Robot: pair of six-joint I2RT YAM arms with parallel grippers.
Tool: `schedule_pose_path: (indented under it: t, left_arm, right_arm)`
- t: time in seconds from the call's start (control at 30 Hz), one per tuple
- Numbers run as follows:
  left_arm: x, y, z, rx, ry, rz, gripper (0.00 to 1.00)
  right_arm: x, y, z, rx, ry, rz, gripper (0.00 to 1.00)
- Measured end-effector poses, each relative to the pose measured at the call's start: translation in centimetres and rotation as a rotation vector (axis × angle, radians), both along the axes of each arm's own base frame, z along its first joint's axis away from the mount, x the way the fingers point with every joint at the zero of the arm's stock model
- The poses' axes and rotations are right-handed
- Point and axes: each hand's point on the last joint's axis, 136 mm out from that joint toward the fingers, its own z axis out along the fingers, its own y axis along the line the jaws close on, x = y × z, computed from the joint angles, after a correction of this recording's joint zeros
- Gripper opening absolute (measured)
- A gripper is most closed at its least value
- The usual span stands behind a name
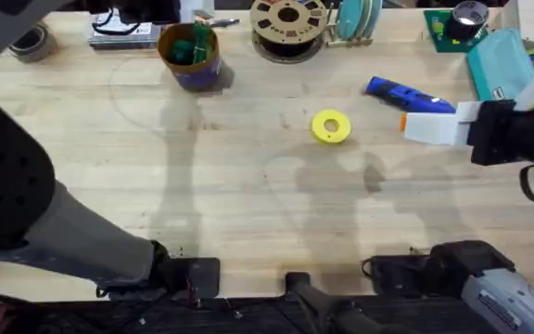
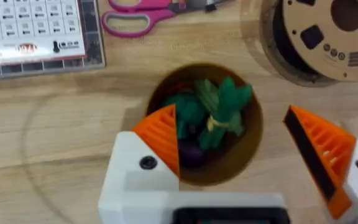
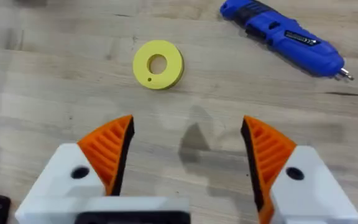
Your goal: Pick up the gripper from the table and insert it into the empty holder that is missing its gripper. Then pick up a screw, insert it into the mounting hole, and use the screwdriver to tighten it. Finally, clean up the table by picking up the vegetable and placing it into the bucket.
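My left gripper hangs open straight above the bucket, nothing between its orange pads. The dark-green vegetable, pinched by a yellowish band, lies inside the bucket among other green lumps. In the overhead view the bucket stands at the back left. My right gripper is open over bare wood, short of the blue screwdriver. The screwdriver lies right of centre. Beside it my white right gripper sticks out from its black arm, with an orange tip at its end.
A yellow ring lies mid-table, left of my right gripper. Along the back edge are a brown spool, a teal pouch, pink scissors and a parts box. My left arm looms large on the left.
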Motion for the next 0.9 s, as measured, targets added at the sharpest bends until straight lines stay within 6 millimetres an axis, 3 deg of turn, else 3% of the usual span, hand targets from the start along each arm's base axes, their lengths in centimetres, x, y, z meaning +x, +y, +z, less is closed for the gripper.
schedule_pose_path:
  t: [0.27, 0.63, 0.9]
  left_arm:
    - [-3.5, 0.1, 1.3, -0.004, 0.071, 0.005, 0.985]
    - [-12.0, 1.5, 7.6, -0.007, 0.086, 0.059, 0.986]
    - [-18.2, 0.8, 6.4, -0.022, 0.283, 0.058, 0.986]
  right_arm:
    - [0.0, 0.0, 0.0, 0.000, 0.000, 0.000, 0.997]
    - [0.0, 0.0, 0.0, 0.000, 0.000, 0.000, 0.997]
    - [0.0, 0.0, 0.0, 0.000, 0.000, 0.000, 0.997]
